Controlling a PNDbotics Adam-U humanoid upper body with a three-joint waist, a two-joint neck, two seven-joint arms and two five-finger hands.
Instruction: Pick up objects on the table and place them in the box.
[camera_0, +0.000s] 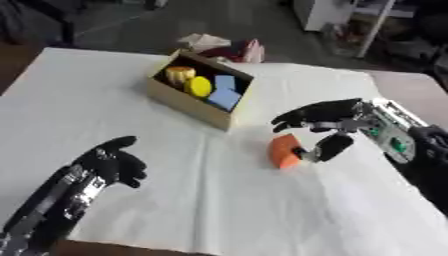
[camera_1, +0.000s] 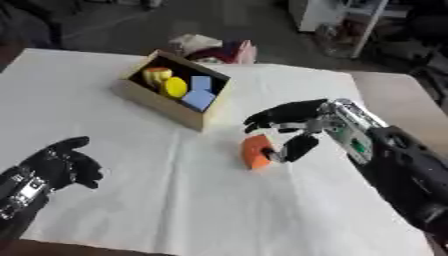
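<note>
An orange block (camera_0: 283, 151) stands on the white table (camera_0: 219, 200), right of centre. My right hand (camera_0: 325, 121) reaches in from the right, its fingers arched above the block and its thumb (camera_0: 333, 146) touching the block's right side; it does not close round it. The open cardboard box (camera_0: 199, 91) sits at the back, holding yellow pieces (camera_0: 198, 86) and blue blocks (camera_0: 225, 98). My left hand (camera_0: 116, 164) is held above the table at the lower left, fingers relaxed, holding nothing.
Behind the box, at the table's far edge, lies a heap of cloth-like things (camera_0: 224, 47) in pink and dark red. A brown surface (camera_0: 411, 87) adjoins the table at the right. Furniture stands further back.
</note>
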